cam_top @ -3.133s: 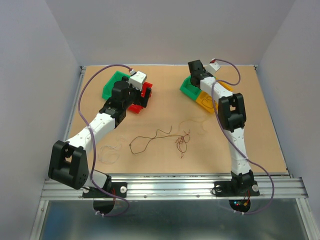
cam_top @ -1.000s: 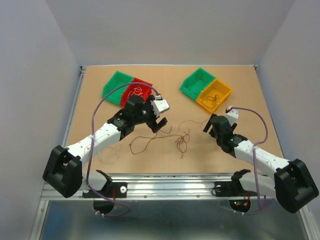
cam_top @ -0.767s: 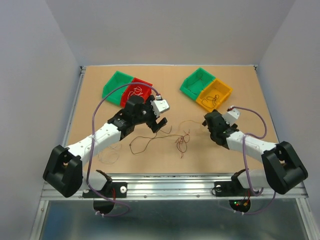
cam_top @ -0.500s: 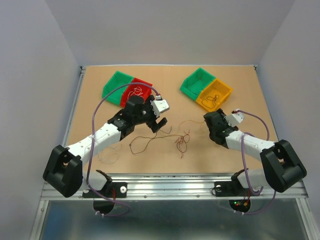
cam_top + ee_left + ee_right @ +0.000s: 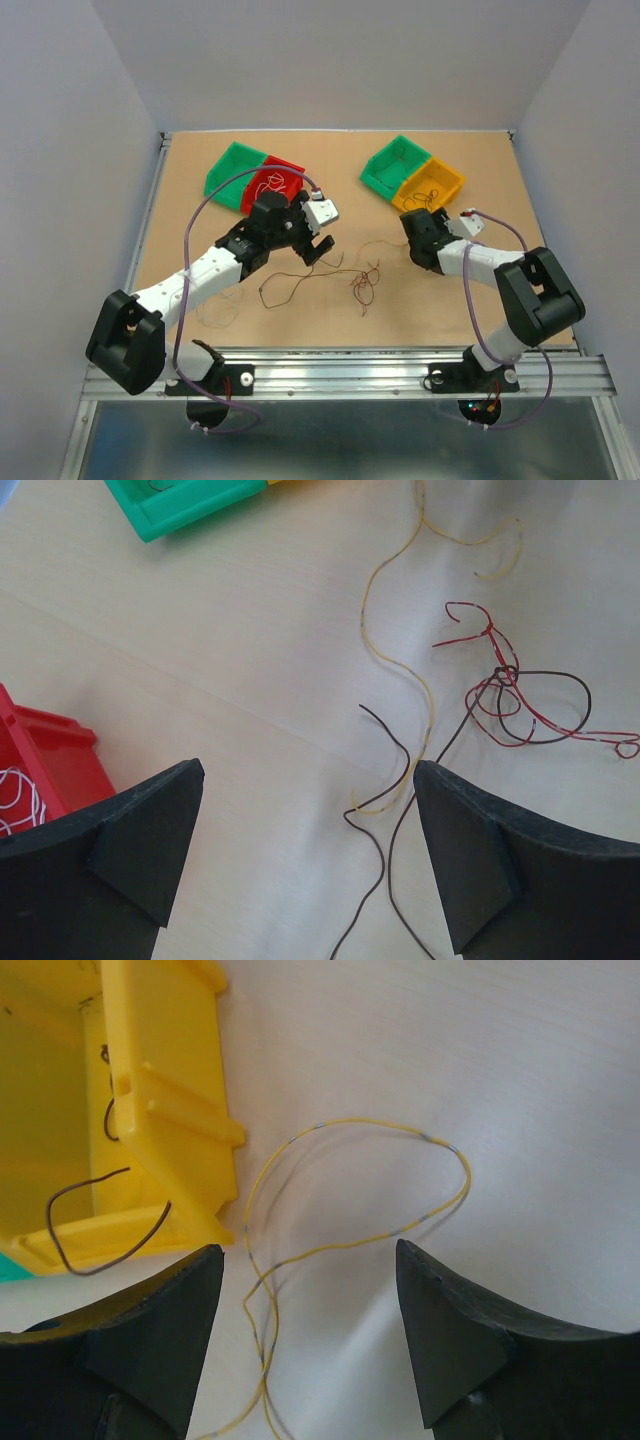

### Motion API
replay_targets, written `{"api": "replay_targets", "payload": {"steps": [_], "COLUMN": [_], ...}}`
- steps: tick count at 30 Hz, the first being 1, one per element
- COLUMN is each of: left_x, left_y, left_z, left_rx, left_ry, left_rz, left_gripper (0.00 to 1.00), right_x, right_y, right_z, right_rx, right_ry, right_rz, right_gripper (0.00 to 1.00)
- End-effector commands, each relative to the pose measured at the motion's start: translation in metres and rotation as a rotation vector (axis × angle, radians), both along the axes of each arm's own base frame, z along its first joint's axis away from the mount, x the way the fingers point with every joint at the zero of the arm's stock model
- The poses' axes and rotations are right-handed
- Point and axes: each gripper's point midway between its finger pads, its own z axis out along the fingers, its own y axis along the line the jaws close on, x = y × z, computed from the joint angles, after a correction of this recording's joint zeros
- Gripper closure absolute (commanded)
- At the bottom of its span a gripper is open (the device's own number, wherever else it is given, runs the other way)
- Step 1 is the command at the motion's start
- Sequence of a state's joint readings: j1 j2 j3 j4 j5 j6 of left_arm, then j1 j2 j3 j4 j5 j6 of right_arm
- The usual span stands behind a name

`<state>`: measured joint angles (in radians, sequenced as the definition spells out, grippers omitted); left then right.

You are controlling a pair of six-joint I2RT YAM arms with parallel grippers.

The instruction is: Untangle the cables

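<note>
The cables lie mid-table: a knotted clump of red and brown wires [image 5: 363, 283] [image 5: 510, 695], a long brown strand [image 5: 295, 280] [image 5: 385, 850] running left from it, and a yellow wire [image 5: 385, 245] [image 5: 360, 1120] toward the right. My left gripper [image 5: 318, 245] [image 5: 308, 780] hovers open above the brown strand's left part, nothing between its fingers. My right gripper [image 5: 410, 243] [image 5: 308, 1255] stands open over a loop of the yellow wire, just beside the yellow bin [image 5: 430, 190] [image 5: 170, 1110], and holds nothing.
A green bin [image 5: 228, 168] and a red bin [image 5: 275, 185] holding a whitish wire stand at back left. Another green bin [image 5: 392, 165] adjoins the yellow one, which holds a brown wire [image 5: 100, 1230]. A pale wire [image 5: 215, 310] lies near the left arm's base.
Both arms came down from the bins. In the last second the right arm folded in and its gripper moved up-left to the yellow wire by the yellow bin. The left arm stayed still.
</note>
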<state>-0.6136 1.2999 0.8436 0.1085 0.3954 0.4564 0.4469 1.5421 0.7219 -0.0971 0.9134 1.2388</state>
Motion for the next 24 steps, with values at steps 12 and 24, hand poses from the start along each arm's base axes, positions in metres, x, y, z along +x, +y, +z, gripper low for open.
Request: {"api": "replay_targets", "payload": {"steps": [12, 24], "left_x": [0.003, 0.004], "left_y": [-0.003, -0.007], "left_z": [0.010, 0.006], "left_rx": [-0.019, -0.017], "left_ry": [-0.045, -0.034], "left_rz": [-0.011, -0.025], "left_gripper": [0.02, 0.02], "right_x": [0.033, 0.007], "right_y": [-0.022, -0.010], "right_z": [0.011, 0.092], "right_rx": [-0.039, -0.126], "right_ry": [-0.071, -0.146], "right_rz": [-0.135, 0.118], "right_gripper": [0.79, 0.99]}}
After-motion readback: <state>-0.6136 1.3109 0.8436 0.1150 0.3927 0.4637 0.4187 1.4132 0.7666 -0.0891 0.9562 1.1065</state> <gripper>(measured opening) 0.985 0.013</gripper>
